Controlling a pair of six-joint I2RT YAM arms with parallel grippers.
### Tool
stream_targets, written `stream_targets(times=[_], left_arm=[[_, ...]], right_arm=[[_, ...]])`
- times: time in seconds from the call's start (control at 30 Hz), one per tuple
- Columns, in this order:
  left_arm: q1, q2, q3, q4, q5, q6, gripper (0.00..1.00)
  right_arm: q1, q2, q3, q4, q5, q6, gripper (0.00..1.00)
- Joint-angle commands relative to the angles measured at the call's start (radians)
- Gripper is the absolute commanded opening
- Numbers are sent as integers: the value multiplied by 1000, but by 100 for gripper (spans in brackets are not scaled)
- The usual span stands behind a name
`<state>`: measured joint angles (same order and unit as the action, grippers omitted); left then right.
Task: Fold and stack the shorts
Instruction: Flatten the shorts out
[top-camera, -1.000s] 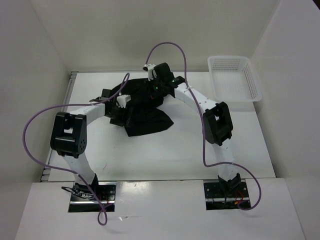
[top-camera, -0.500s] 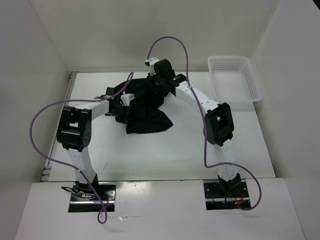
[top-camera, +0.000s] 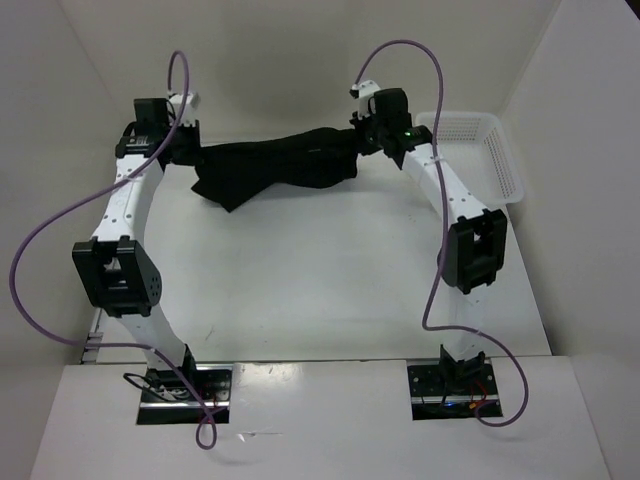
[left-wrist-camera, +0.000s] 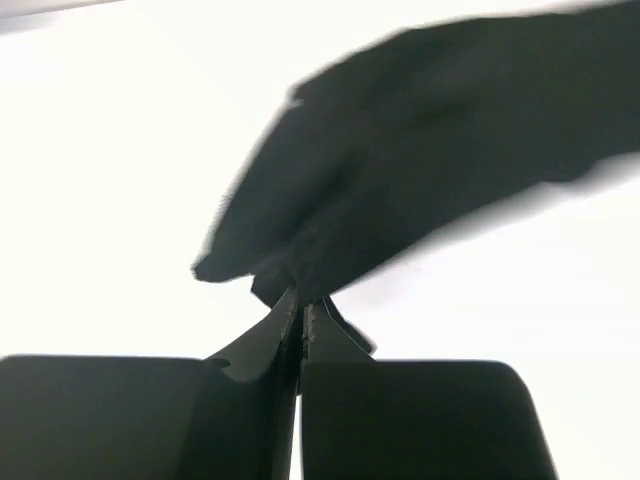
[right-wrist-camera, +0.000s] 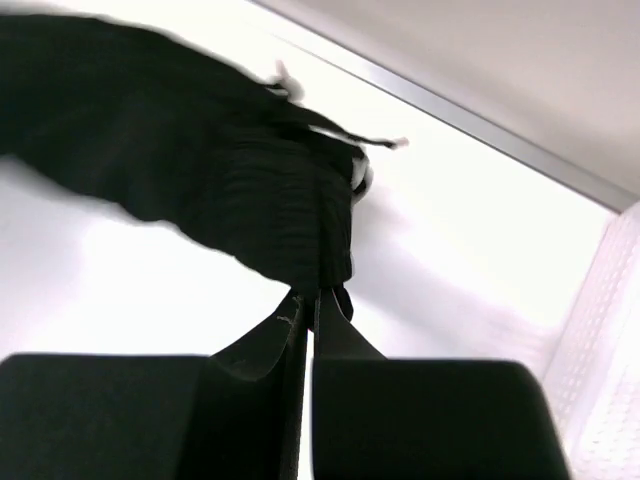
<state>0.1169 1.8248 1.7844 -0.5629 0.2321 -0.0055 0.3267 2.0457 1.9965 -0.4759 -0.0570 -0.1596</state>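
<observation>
The black shorts (top-camera: 275, 165) hang stretched in the air between both arms near the back of the table, sagging at the lower left. My left gripper (top-camera: 192, 152) is shut on their left end; in the left wrist view its jaws pinch the blurred black cloth (left-wrist-camera: 400, 170) at the gripper (left-wrist-camera: 300, 300). My right gripper (top-camera: 358, 140) is shut on the right end. In the right wrist view the gripper (right-wrist-camera: 316, 292) clamps the ribbed waistband (right-wrist-camera: 250, 190), with a white drawstring tip (right-wrist-camera: 395, 142) showing above.
A white mesh basket (top-camera: 470, 155) stands at the back right, close to the right arm; its wall (right-wrist-camera: 605, 340) shows in the right wrist view. White walls enclose the table (top-camera: 320, 270) at the back and sides. Purple cables loop off both arms.
The left gripper shut on the shorts. Both arms rose and spread apart, lifting the crumpled shorts off the table and stretching them across the back.
</observation>
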Motion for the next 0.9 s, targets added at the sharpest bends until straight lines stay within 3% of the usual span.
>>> stream_targets(times=[0.0,0.2,0.43,0.6,0.7,0.73,0.77,0.87], left_arm=[[-49,-79,-51,-120,-10,6,0],[-49,-166,-229,-132,-11,6,0],[-49,-176,-134,-163,3,6,0],[-49,-66,-134,-94,23,6,7],[-49,150,-53,-92,23,6,11],[-49,192,33,-118,32,6,16],[-49,227,74,-130,32,6,36],[-39,274,130,-141,67,6,62]], right_arm=[[31,-177,-42,-47,-102,-107,0],[12,-315,-296,-173,-257,-230,0],[12,-346,-367,-265,-348,-296,0],[12,-357,-507,-253,-348,-314,0],[12,-326,-528,-216,-330,-304,0],[12,-315,-528,-216,-330,-284,0],[12,-294,-515,-202,-330,-275,0],[3,-256,-490,-173,-319,-249,0]])
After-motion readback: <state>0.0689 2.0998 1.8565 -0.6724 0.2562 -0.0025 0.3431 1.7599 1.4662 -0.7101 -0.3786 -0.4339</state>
